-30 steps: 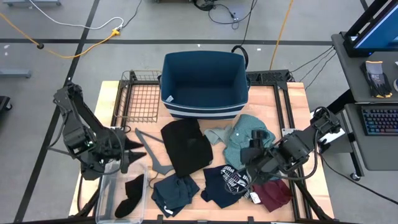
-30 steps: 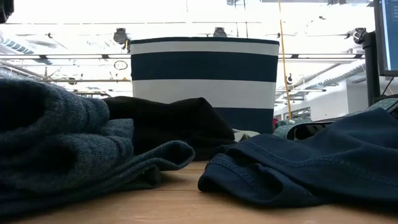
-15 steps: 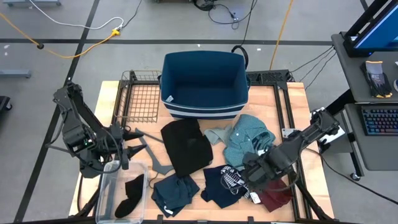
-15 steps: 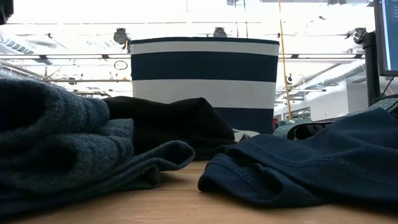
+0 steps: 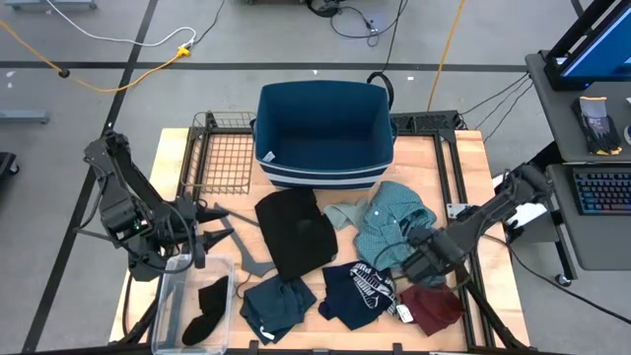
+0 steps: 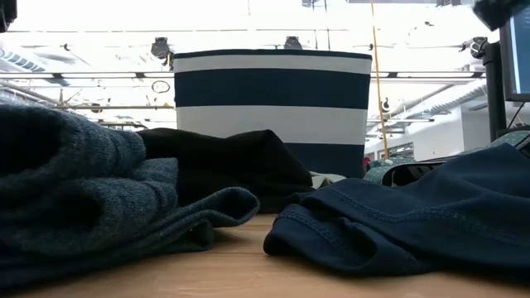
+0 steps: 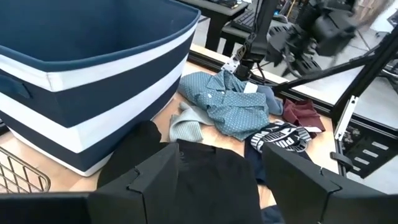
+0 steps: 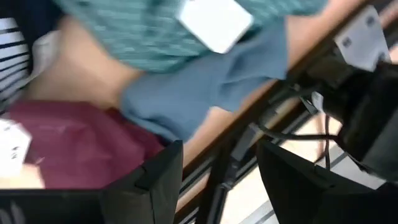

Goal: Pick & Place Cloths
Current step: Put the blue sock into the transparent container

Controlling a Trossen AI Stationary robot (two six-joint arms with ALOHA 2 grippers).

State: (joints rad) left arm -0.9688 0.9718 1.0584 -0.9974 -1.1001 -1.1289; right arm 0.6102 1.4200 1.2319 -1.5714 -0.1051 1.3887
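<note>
**Desk:** On the wooden table (image 5: 463, 158), what lies where?

**Photographer:** A navy fabric bin with a white stripe (image 5: 323, 133) stands at the far middle. In front of it, a black garment (image 5: 294, 233) lies flat, with a pale green cloth (image 5: 342, 214) at its right edge and a teal checked shirt (image 5: 392, 223) crumpled beyond that. Nearer the front edge sit a dark teal knit (image 5: 277, 303), a navy garment with white print (image 5: 357, 292) and a maroon cloth (image 5: 432, 306). A grey triangular clothes hanger (image 5: 240, 240) lies left of the black garment, and a clear plastic tub (image 5: 193, 308) at the front left holds another small black cloth (image 5: 209, 308).

**Desk:** And the arms?

**Photographer:** The right gripper (image 5: 419, 264) hovers over the spot where the checked shirt, the printed garment and the maroon cloth meet; its fingers (image 8: 149, 180) stand apart with nothing between them. The left gripper (image 5: 197, 237) waits at the table's left side beside the hanger, above the tub's far end, its fingers (image 7: 149, 180) likewise parted and empty.
</note>
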